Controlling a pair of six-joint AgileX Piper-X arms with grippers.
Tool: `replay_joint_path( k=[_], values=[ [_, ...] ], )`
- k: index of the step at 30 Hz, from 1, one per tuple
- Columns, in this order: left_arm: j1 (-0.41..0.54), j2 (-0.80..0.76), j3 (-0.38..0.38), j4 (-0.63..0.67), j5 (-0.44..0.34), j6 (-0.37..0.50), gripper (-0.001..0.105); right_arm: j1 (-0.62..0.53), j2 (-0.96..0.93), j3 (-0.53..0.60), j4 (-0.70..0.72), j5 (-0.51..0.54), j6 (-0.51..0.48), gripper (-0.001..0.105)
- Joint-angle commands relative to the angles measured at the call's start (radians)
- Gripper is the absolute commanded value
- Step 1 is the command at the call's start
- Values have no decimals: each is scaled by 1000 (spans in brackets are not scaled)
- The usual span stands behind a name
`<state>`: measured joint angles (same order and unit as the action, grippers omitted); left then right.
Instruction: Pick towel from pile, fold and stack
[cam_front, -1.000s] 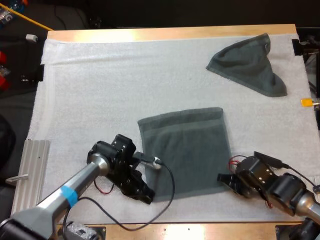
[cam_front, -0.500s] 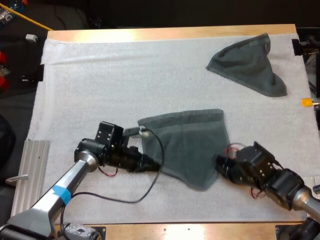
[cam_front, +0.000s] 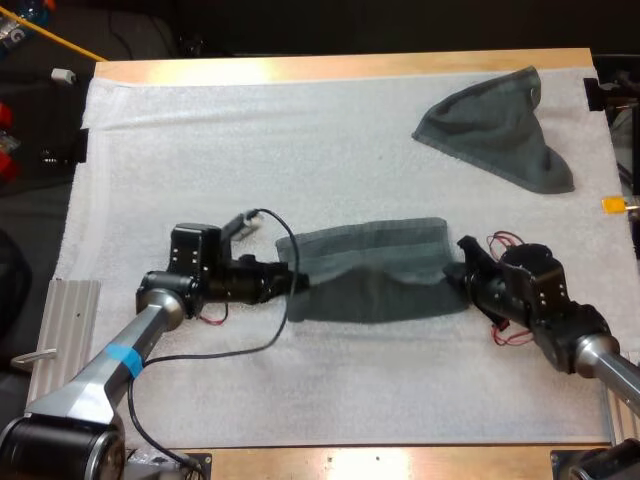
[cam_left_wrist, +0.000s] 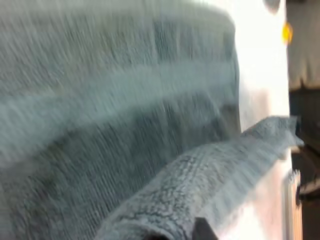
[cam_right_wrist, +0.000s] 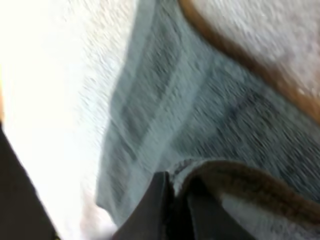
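A dark grey-green towel (cam_front: 375, 275) lies mid-mat, its near half lifted and doubled toward its far edge. My left gripper (cam_front: 293, 283) is shut on the towel's left near corner. My right gripper (cam_front: 462, 281) is shut on the right near corner. In the left wrist view the raised hem (cam_left_wrist: 200, 170) curls over the flat towel (cam_left_wrist: 125, 100), beside a dark fingertip (cam_left_wrist: 202, 231). In the right wrist view a black finger (cam_right_wrist: 159, 200) presses the folded hem (cam_right_wrist: 225, 185) above the flat towel (cam_right_wrist: 165, 100). A second, crumpled towel (cam_front: 495, 130) sits at the mat's far right.
The white mat (cam_front: 200, 150) covers most of the wooden table (cam_front: 340, 66). A ribbed metal plate (cam_front: 60, 345) lies off the mat's left near edge. Open mat stretches across the far left and along the near side.
Both grippers have carried the towel's near edge up and away from the table's front, toward its far edge. The flat square has become a narrow doubled band.
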<state>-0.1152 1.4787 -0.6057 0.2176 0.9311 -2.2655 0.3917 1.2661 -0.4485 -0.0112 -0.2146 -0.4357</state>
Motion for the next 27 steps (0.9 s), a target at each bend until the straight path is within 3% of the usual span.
replay_joint_path(
  k=[1, 9, 23, 26, 27],
  values=[
    [12, 3, -5, -48, 10, -32, 0, -12, 14, -8, -47, -15, 14, 0],
    [44, 13, -5, -124, -28, -40, 0, -28, 91, -12, -239, -11, 67, 0],
    [44, 13, -5, -186, -34, -19, 0, -28, 139, -47, -308, -6, 35, 0],
    [44, 13, -5, -207, 3, -19, 4, -28, 139, -49, -326, -9, 25, 14],
    [44, 13, -5, -223, 24, -19, 10, -28, 139, -49, -348, -11, 14, 24]
  ],
)
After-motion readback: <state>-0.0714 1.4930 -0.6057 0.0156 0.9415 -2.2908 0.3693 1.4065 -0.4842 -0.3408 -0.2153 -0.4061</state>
